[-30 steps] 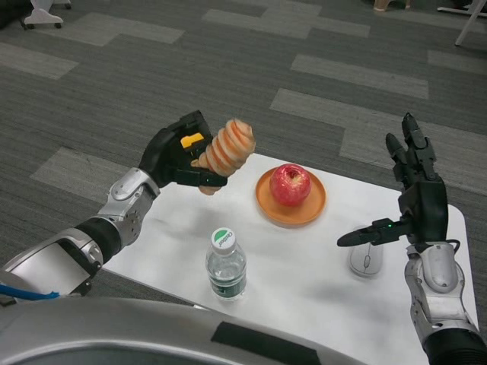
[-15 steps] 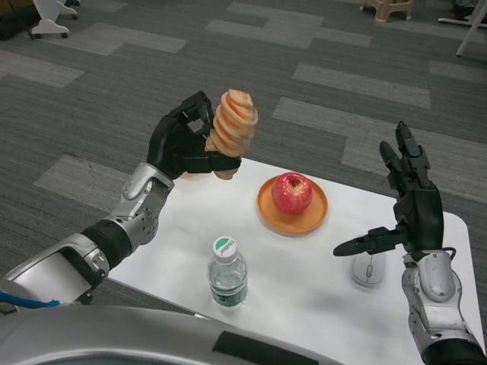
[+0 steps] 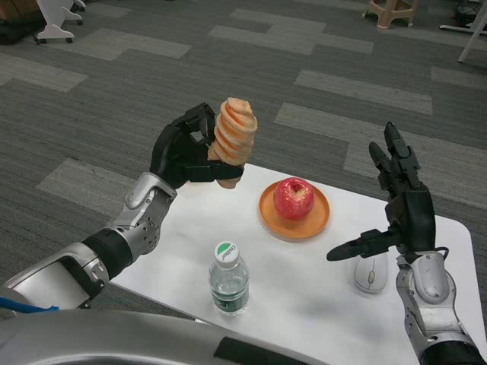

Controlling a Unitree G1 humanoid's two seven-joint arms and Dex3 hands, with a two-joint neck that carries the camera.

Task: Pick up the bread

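The bread [image 3: 233, 135] is a ridged, tan spiral loaf, held nearly upright in the air above the table's far left corner. My left hand [image 3: 185, 150] grips its lower end from the left, fingers wrapped around it. My right hand [image 3: 401, 211] hovers open above the table's right side, fingers spread and thumb pointing left, holding nothing.
An orange plate [image 3: 268, 219] with a red apple [image 3: 294, 198] sits at the back middle of the white table [image 3: 304, 281]. A water bottle [image 3: 227, 280] stands near the front edge. A white computer mouse [image 3: 371, 272] lies under my right hand.
My left hand has lifted the bread higher and turned it more upright. The camera has tilted a little, shifting the whole scene. My right hand has stayed open.
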